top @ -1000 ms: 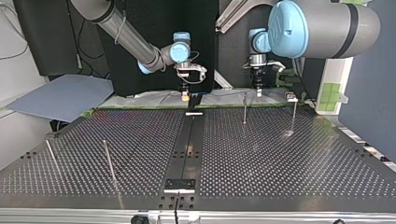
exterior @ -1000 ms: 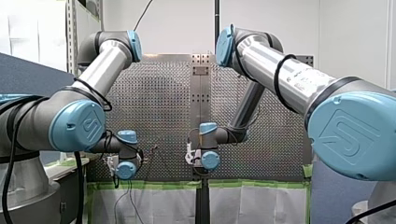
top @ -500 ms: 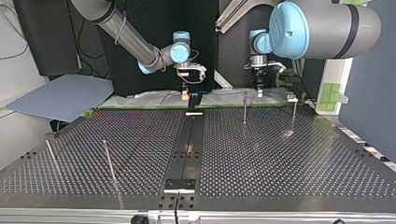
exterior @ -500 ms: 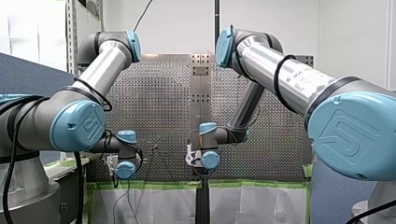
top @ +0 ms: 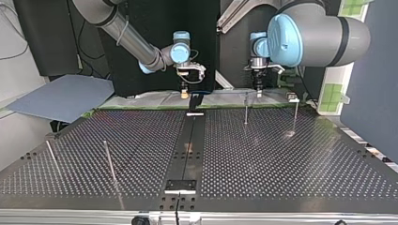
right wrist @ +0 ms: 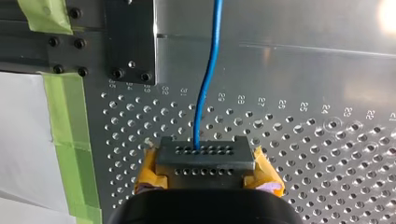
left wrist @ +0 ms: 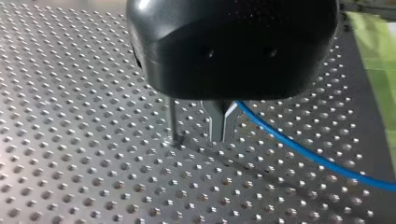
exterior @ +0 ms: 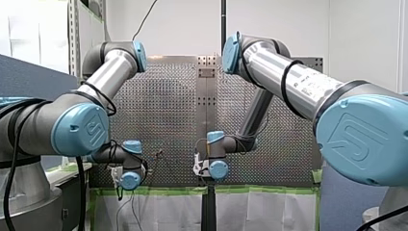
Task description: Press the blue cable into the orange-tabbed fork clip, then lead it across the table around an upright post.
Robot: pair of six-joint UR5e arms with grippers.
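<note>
Blue cable (right wrist: pixel 205 88) held by the right tool (right wrist: pixel 205 161). Its yellow pads (right wrist: pixel 149 170) were pressed in from both sides, and the cable ran straight out ahead over the perforated surface (right wrist: pixel 303 154).

The left tool (left wrist: pixel 219 126) had its metal fingers (left wrist: pixel 215 121) drawn together low over the surface, not touching it. The cable came away right at them and swept off to one side. Read as gripped, though the pinch itself was hidden behind the fingers. A thin upright post (left wrist: pixel 173 121) stood just beside the left tool, apart from the cable.

In the top view both tools were at the far edge of the surface, the right tool by the centre rail (top: pixel 187 150). The cable was too thin to trace there. The orange-tabbed fork clip was not picked out with certainty in any view.

Risks, as judged:
- Clip approach: if the span between the tools came in slack or skewed, the cable would likely ride over the fork instead of seating in it.
- Opposed pull: two grips on one cable, so uneven travel could drag it through the pads or whip it free.
- Near post: with the post so close to the left tool, a sideways move could knock a finger against it, or the cable could catch on the wrong side of it.
- Low fingertips: any further drop might scrape the surface.
</note>
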